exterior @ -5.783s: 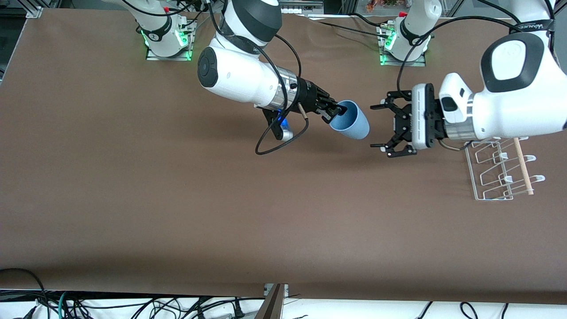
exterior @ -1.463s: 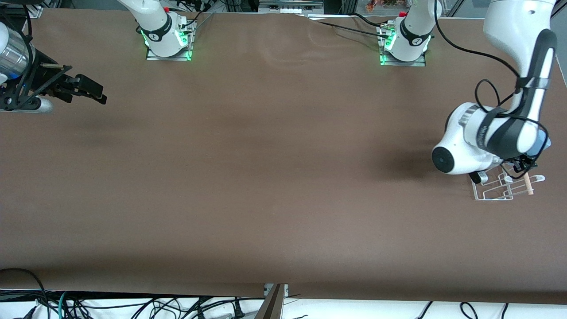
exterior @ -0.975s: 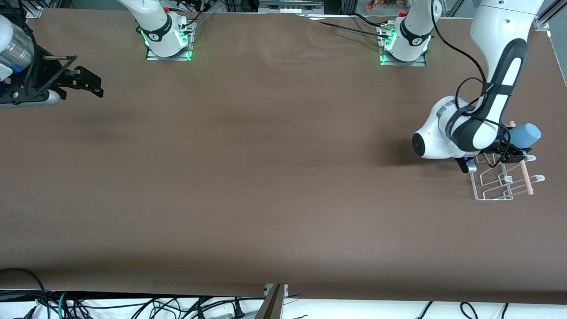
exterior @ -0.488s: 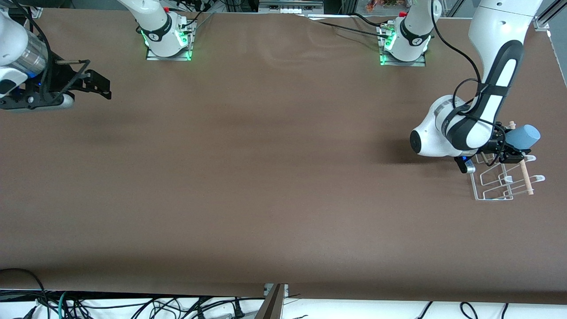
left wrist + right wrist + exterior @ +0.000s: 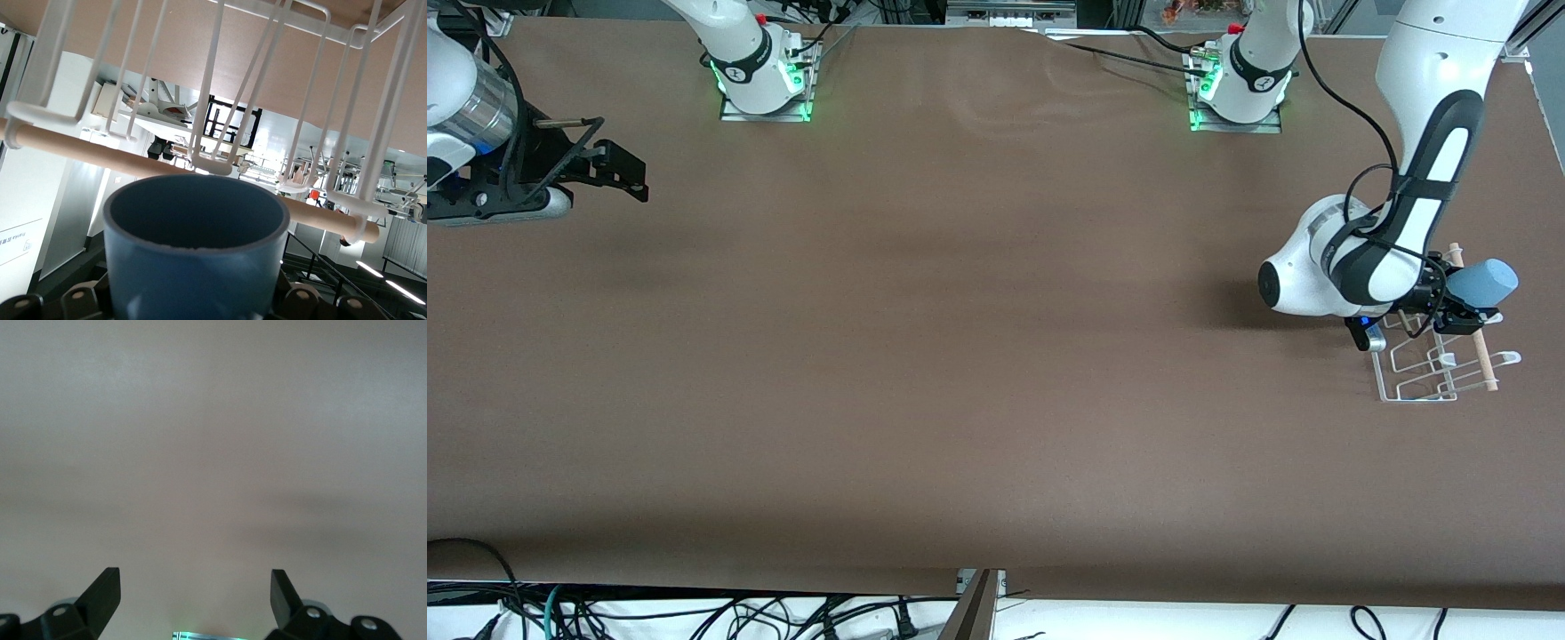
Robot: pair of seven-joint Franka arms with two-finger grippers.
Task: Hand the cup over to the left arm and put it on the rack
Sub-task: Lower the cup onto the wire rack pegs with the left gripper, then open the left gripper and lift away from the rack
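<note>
Front view: the handover looks done, since the cup (image 5: 1483, 283) is grasped by the left end effector (image 5: 1449, 307) and held tilted over the rack (image 5: 1430, 366), at the edge nearest the arm bases, beside the dowel (image 5: 1474, 327). Seating it on the loops is what remains. The cup is smooth, matte blue plastic, tapered; the rack is thin white wire. The right end effector (image 5: 618, 169) waits released over the brown worktop (image 5: 960, 356), well apart from the rack.
</note>
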